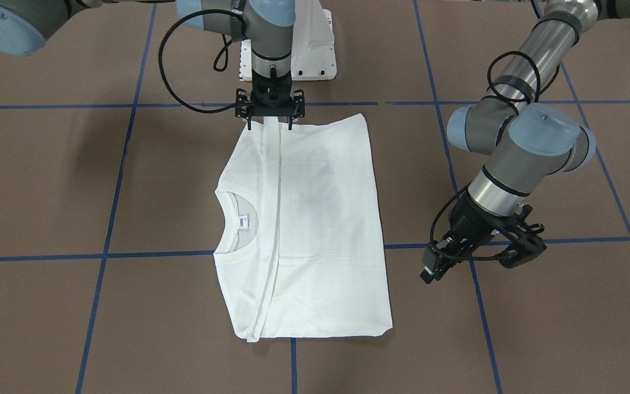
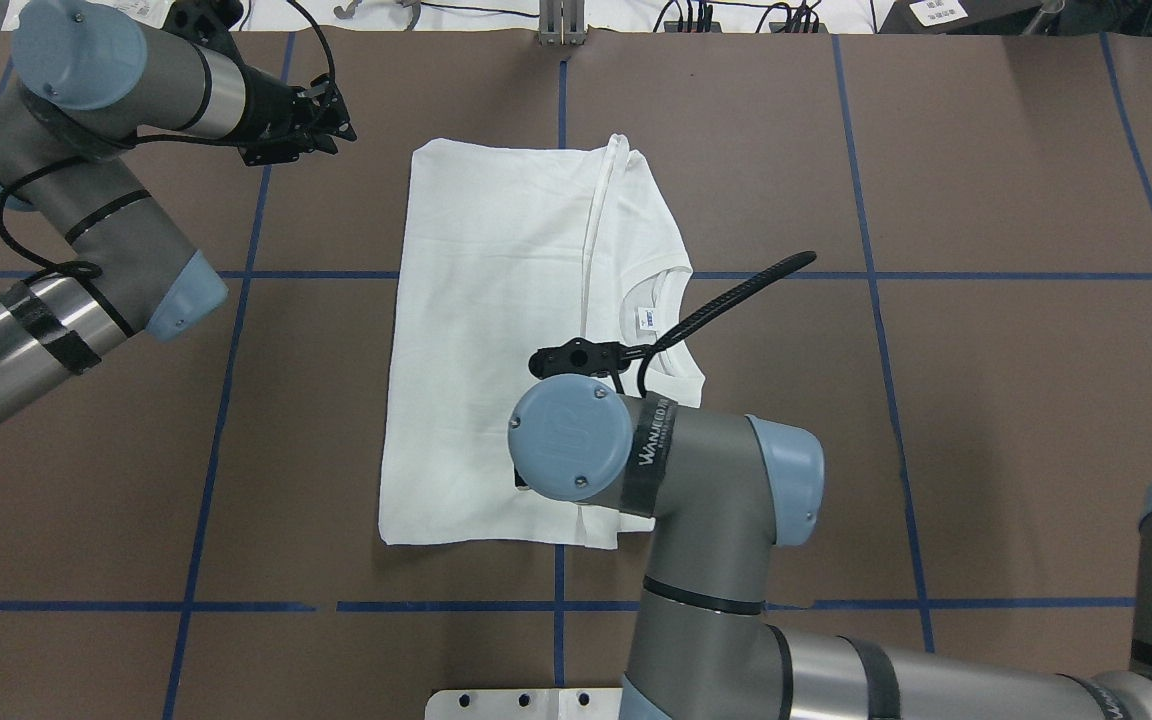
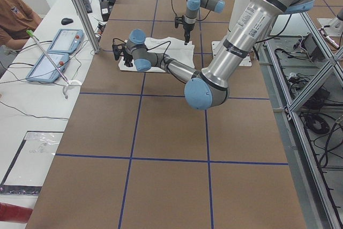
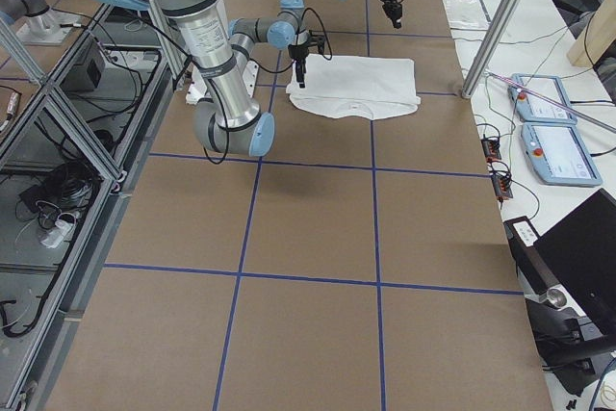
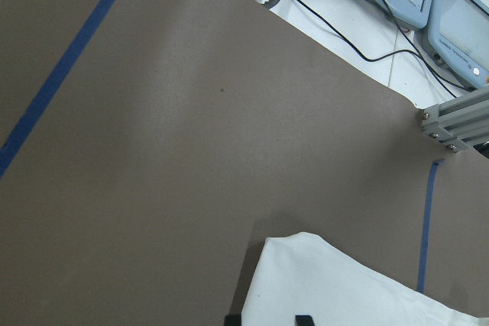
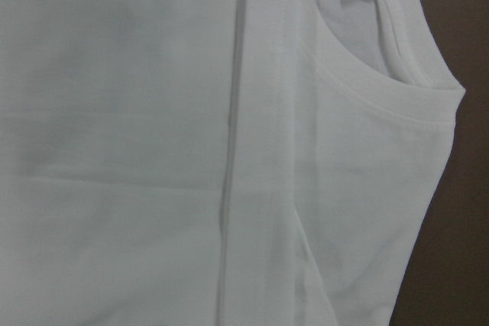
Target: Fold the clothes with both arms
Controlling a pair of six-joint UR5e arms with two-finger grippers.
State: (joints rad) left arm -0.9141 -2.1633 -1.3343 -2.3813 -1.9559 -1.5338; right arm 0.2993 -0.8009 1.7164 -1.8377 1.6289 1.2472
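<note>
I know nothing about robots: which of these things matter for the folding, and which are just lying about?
In use: white cotton T-shirt; left black two-finger gripper; right black two-finger gripper.

Lying about: two blue-edged touchscreen consoles; black laptop; white metal base plate; blue tape lines.

T-shirt [image 1: 320, 219]: white cloth, matt, soft fine knit, ribbed neckband [image 6: 367, 85]. Table [image 1: 47, 180]: brown, matt, smooth, lined with blue tape [image 1: 36, 257]. Left arm [image 2: 106, 230], right arm [image 2: 706, 470]: smooth satin silver-grey metal; caps [image 2: 576, 440] light blue, plastic-looking; cables [image 2: 736, 295] matt black
</note>
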